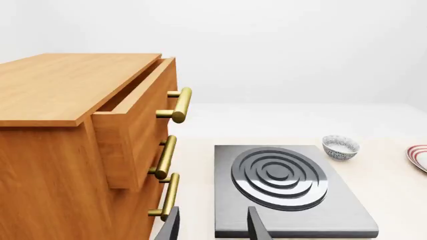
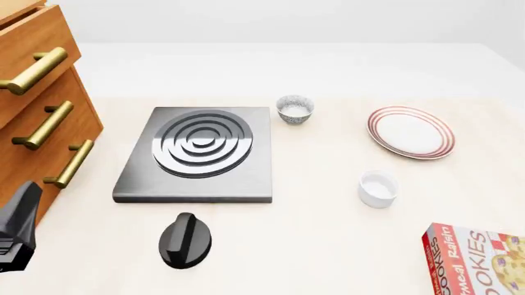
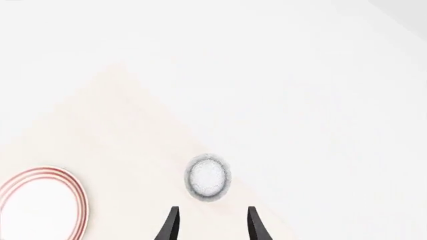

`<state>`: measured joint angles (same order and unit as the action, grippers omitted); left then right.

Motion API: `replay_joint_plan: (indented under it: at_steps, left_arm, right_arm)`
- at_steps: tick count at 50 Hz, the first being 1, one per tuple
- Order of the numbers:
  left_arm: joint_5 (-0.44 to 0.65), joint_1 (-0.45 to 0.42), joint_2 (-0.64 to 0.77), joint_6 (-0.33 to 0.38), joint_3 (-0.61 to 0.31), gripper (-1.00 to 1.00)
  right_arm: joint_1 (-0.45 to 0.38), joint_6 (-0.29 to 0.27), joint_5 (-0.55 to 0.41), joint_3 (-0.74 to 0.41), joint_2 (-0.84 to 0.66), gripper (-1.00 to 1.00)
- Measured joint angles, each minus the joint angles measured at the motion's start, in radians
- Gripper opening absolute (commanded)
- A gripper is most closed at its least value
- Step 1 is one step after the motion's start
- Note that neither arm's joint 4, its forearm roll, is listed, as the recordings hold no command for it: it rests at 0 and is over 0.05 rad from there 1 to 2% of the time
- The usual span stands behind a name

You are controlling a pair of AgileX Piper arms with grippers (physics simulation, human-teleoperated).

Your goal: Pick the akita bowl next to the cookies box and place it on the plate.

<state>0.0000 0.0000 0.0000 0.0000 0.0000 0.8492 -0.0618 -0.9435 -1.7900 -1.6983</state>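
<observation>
Nearest the arms, on the near side of the plate (image 2: 410, 132) and to its right, the cookies box (image 2: 480, 261) is lying flat on the tabletop (image 2: 328, 246), cut off by the front view's edge. A plain white ramekin (image 2: 378, 188) is sitting just nearer than the plate, and a grey stove (image 2: 197, 153) is lying well to the plate's left. A second speckled bowl (image 2: 294, 109) is standing left of the plate, by the stove's far corner and well apart from the box. The akita bowl (image 3: 208, 177) is showing only in the right wrist view, upright near the tabletop's edge, with the plate off to one side. I am judging it to be the wanted one, though the box is not showing there to confirm it. The right hand (image 3: 212, 225) is hanging above it, released and empty, with the bowl lying ahead of the fingertips, not between them. The left hand (image 1: 213, 227) is likewise released and empty, pointing over the stove. The main risk is mistaking the bowl by the stove for the target. Another is a descent that is off centre, so a finger is landing on the rim and tipping or pushing the bowl toward the edge.
</observation>
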Motion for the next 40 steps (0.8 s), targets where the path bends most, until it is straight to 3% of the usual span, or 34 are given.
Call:
replay_joint_plan:
  at_steps: [20, 40]
  left_arm:
    - [0.000, 0.000, 0.000, 0.000, 0.000, 1.00]
    - [0.000, 0.000, 0.000, 0.000, 0.000, 1.00]
  right_arm:
    - [0.064, 0.029, -0.054, -0.138, -0.139, 1.00]
    - [0.066, 0.059, -0.018, -0.153, -0.222, 1.00]
